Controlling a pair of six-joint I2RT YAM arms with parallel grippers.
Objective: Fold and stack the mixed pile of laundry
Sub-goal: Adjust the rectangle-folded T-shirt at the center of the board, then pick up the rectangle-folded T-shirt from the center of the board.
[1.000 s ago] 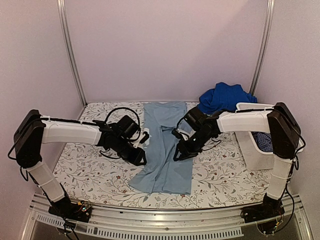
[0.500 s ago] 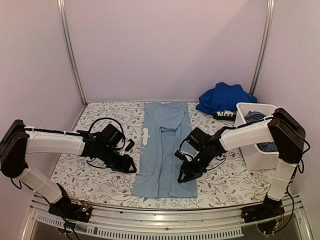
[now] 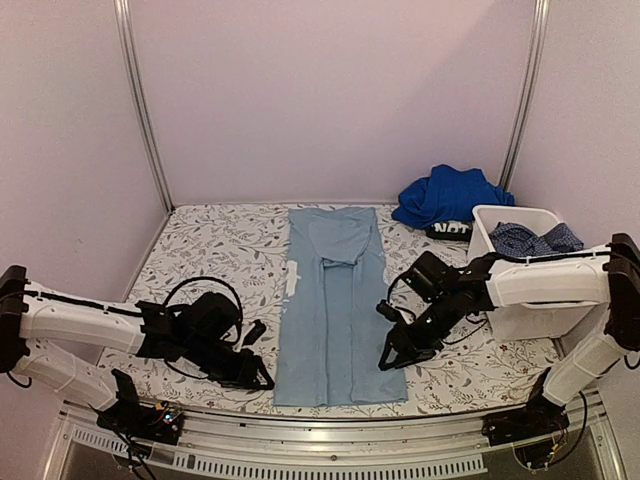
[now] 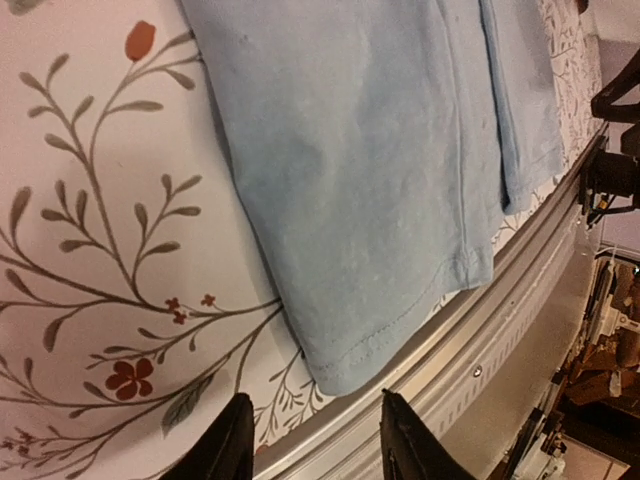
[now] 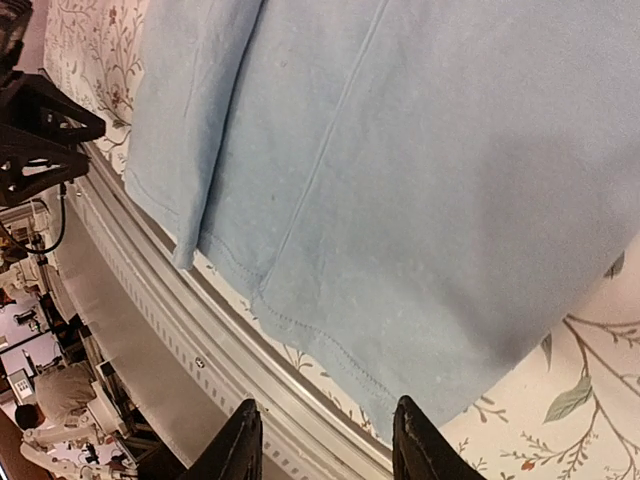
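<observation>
Pale blue garment [image 3: 335, 300] lies flat, lengthwise down the middle of the counter [image 3: 200, 250], hem at the near edge. Left end effector [image 3: 262, 380] and right end effector [image 3: 388, 358] sit low, flanking the hem corners. Both are released, nothing between the fingers. Looks like setup for a hem-up fold. Royal blue garment [image 3: 445, 195] is heaped far right, behind the tub [image 3: 520, 322].

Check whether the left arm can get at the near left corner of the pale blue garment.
Probably yes: the left gripper hangs open just beside that corner of the pale blue garment, with only bare table cover between them.
</observation>
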